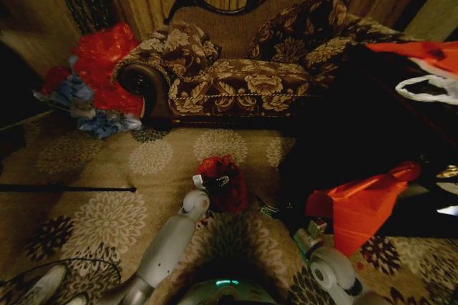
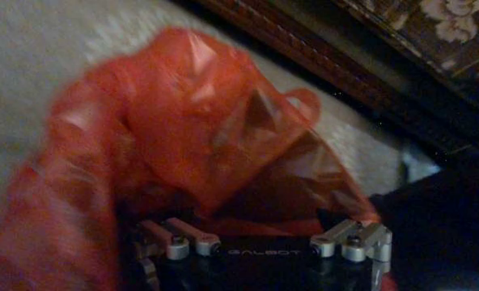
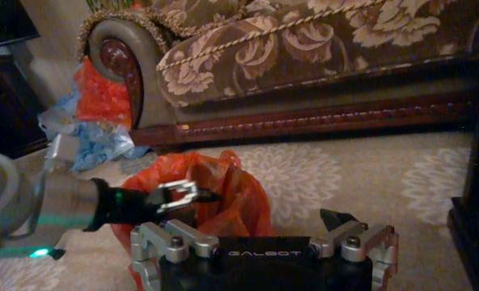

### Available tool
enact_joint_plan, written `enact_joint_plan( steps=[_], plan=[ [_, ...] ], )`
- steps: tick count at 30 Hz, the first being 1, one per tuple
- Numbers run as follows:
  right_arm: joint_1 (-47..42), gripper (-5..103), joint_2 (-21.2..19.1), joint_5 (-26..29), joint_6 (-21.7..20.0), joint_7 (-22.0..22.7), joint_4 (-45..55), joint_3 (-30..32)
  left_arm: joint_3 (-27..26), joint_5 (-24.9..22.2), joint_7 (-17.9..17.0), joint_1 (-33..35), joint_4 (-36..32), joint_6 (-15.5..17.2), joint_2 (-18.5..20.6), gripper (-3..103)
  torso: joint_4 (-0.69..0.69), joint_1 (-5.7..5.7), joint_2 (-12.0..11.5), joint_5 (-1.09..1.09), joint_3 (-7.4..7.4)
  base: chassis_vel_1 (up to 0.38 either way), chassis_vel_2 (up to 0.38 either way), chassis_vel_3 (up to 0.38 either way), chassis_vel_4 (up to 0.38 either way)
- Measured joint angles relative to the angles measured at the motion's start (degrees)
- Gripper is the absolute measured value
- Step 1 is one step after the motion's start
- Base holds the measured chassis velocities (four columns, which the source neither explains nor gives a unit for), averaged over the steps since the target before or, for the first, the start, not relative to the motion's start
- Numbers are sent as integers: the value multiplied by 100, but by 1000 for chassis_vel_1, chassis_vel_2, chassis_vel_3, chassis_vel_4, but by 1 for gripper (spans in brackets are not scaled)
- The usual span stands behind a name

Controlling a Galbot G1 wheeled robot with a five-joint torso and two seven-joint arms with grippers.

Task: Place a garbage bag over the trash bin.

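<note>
The garbage bag (image 1: pixel 223 182), red and crinkled, sits bunched on the floral carpet (image 1: pixel 107 212) in front of the sofa (image 1: pixel 243 76). The left gripper (image 1: pixel 207 182) is right at its edge, fingers open against the plastic with nothing pinched. The right gripper (image 3: pixel 260 233) hovers just beside the bag, jaws spread wide and empty. Red and blue bags (image 1: pixel 96 79) heap by the sofa's arm.
</note>
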Motion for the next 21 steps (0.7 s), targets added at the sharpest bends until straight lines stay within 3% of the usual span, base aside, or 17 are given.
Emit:
enact_joint_plan(
  steps=[2, 3, 5, 9, 14, 16, 17, 18, 20, 21],
  plan=[
    [42, 100, 5, 0, 0, 1, -20, -75, -16, -582, -249, -2, -91, 108, -52, 100, 0, 0, 0, 0, 0, 0, 0, 0, 0],
    [42, 100, 5, 0, 0, 1, -20, -75, -16, -582, -249, -2, -91, 108, -52, 100, 0, 0, 0, 0, 0, 0, 0, 0, 0],
    [64, 100, 22, -2, 0, 2, -42, -106, -36, -1052, -677, 51, -277, 160, -60, 100, 0, 0, 0, 0, 0, 0, 0, 0, 0],
    [61, 100, 50, -12, 1, 1, -77, -107, -44, -1227, -1022, 127, -527, 36, -5, 100, 1, 0, 0, 0, 0, 0, 0, 0, 0],
    [53, 100, 58, -16, 6, -2, -84, -100, -55, -1038, -1019, 149, -745, -166, 45, 100, 0, 0, 0, 0, 0, 0, 0, 0, 0],
    [45, 100, 53, -16, 7, -4, -84, -84, -45, 21, -101, 243, -840, -560, 173, 100, 0, 0, 0, 0, 0, 0, 0, 0, 0],
    [40, 100, 53, -16, 7, -5, -84, -78, -46, 305, 143, 274, -871, -664, 209, 100, 0, 0, 0, 0, 0, 0, 0, 0, 0],
    [40, 100, 53, -16, 7, -5, -84, -78, -46, 305, 143, 274, -871, -664, 209, 100, 0, 0, 0, 0, 0, 0, 0, 0, 0],
    [-25, 100, 80, -31, 18, -17, -76, -4, -57, 1119, 962, 452, -1156, -1075, 363, 100, 2, 0, 0, 0, 0, 0, 0, 0, 0],
    [-99, 100, 126, -60, 31, -35, -58, 90, -77, 1253, 1235, 509, -1322, -1188, 426, 100, 2, 0, 0, -1, 0, 0, 0, 0, 0]
  ],
)
